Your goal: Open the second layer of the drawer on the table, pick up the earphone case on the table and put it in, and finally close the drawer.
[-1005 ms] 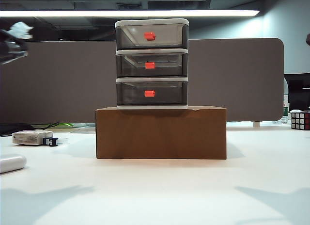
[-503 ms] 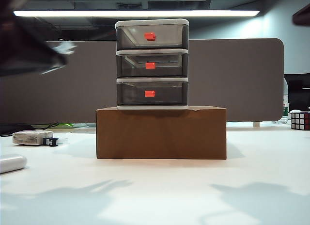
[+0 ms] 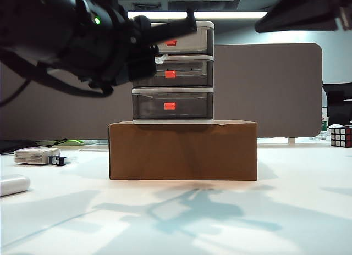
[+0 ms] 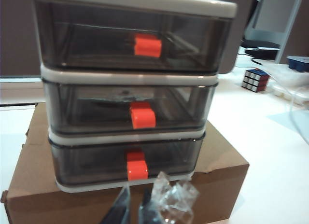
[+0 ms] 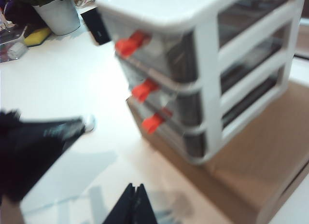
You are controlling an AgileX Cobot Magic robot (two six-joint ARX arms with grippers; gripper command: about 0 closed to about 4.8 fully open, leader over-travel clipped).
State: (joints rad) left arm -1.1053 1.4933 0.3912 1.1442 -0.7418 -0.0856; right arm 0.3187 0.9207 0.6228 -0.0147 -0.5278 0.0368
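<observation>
The desk [image 3: 308, 211] spans the lower half of the exterior view. Compared with one second ago, large arm shadows now cross its centre; earlier they lay only near the lower corners.

The left arm [image 3: 60, 35] fills the upper left of the exterior view. One second ago only a small part of it showed at the left edge. It now reaches as far as the drawer [image 3: 172, 72].

The right arm [image 3: 300, 13] is a dark bar in the upper right of the exterior view. One second ago only a trace of it showed at the right edge.

The cardboard box [image 3: 183, 150] sits at frame centre on the desk, unmoved. The drawer stands on top of it, unmoved, with all three tiers closed.

The second layer [image 3: 172, 73] is fully in, its red-orange handle [image 4: 142, 114] facing the left wrist camera.

The left gripper [image 4: 134, 209] shows at the lower edge of the left wrist view, in front of the bottom tier. Its jaws are nearly together and hold a piece of clear plastic.

The right gripper [image 5: 133, 204] shows at the lower edge of the right wrist view, above the desk beside the box. Its jaws are pressed together, empty.

The earphone case [image 3: 14, 184] lies on the desk at the left edge of the exterior view, unmoved, well apart from both grippers.
</observation>
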